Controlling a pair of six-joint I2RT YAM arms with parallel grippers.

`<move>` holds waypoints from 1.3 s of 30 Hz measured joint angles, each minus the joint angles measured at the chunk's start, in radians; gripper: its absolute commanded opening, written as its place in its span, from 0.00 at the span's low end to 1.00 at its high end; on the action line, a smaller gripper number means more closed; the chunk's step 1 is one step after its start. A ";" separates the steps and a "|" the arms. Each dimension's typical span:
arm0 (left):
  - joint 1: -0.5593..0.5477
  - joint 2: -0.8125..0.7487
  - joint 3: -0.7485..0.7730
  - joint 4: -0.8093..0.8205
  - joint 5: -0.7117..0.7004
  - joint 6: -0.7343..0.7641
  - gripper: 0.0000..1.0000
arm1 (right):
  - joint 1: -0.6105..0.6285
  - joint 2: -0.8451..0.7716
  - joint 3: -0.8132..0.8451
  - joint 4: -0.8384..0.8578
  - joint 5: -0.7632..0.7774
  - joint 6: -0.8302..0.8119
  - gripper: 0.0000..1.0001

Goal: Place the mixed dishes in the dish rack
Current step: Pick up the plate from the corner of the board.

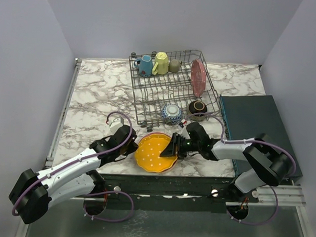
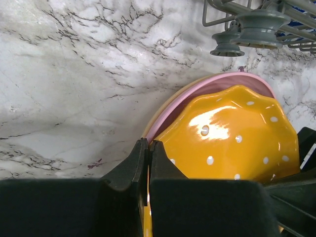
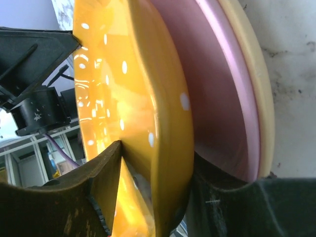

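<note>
One scalloped orange plate [image 1: 154, 152] with white dots was seen at the near edge of the bench [image 1: 96, 95]. It was stacked on a pink plate [image 2: 197, 94] and a cream-rimmed dish [image 3: 247, 59], outside the dish rack [image 1: 148, 97]. Its right rim was between the fingers of the right gripper [image 1: 173, 147]. Left gripper [image 1: 131, 148] was parked at the left rim, jaws closed, the thin rim pinched between.

Rack was set just behind. Blue mug [image 1: 145, 65], yellow mug [image 1: 161, 62] and grey-beige mug [image 1: 174, 65] were lined along its back. A rose plate [image 1: 198, 77] was stood upright at its right. Blue-white bowl [image 1: 172, 113] and dark brown bowl [image 1: 198, 108] were seated at its front. A dark flat box [image 1: 252, 122] was placed right of the rack.
</note>
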 measured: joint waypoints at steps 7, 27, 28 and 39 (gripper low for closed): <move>-0.005 -0.004 0.000 -0.023 0.010 -0.001 0.07 | 0.035 -0.151 -0.003 -0.113 0.082 -0.030 0.26; -0.013 -0.029 0.020 -0.147 0.043 0.040 0.50 | 0.051 -0.360 0.024 -0.421 0.237 -0.108 0.00; -0.013 -0.031 0.024 -0.147 0.043 0.041 0.52 | 0.051 -0.364 0.031 -0.436 0.243 -0.112 0.01; -0.013 -0.056 0.142 -0.167 0.048 0.132 0.64 | 0.051 -0.455 0.165 -0.610 0.312 -0.175 0.00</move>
